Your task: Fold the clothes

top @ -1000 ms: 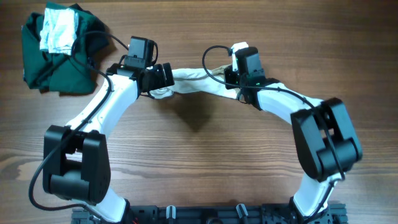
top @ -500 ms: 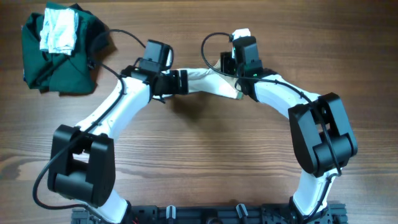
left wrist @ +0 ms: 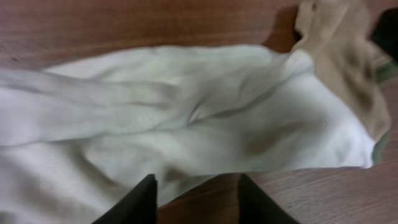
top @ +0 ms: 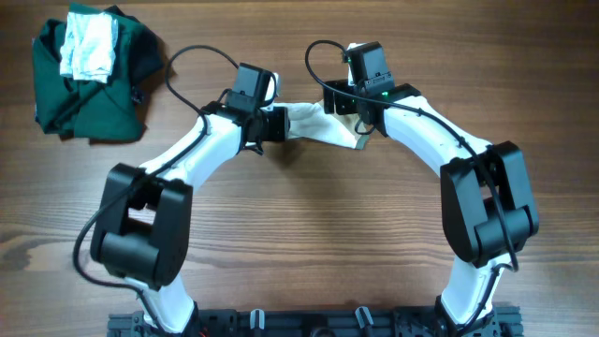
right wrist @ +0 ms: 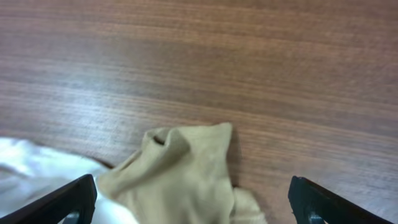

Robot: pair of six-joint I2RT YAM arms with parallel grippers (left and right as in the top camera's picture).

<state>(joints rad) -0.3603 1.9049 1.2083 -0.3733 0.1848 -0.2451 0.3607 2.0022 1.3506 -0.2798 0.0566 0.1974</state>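
Observation:
The clothes point(top: 314, 122) are a small cream garment lying stretched on the wooden table under my two grippers. In the left wrist view the cream cloth point(left wrist: 205, 106) fills the frame, with its khaki-tan section point(left wrist: 348, 56) and green trim point(left wrist: 380, 146) at the right. My left gripper point(top: 278, 124) sits over the garment's middle; its jaws point(left wrist: 199, 199) stand a little apart, with bare wood between them and the cloth's edge at the tips. My right gripper point(top: 360, 117) is wide open point(right wrist: 193, 183) over the tan end point(right wrist: 180, 168), which lies loose on the table.
A large dark green garment point(top: 89, 98) is bunched at the table's far left corner, with a white cloth point(top: 89, 47) on top of it. Both arms reach in from the near edge, and bare wood point(top: 309, 225) lies between them.
My right gripper has opened and let go of the tan end. My left gripper has moved right along the garment, and its jaws have narrowed.

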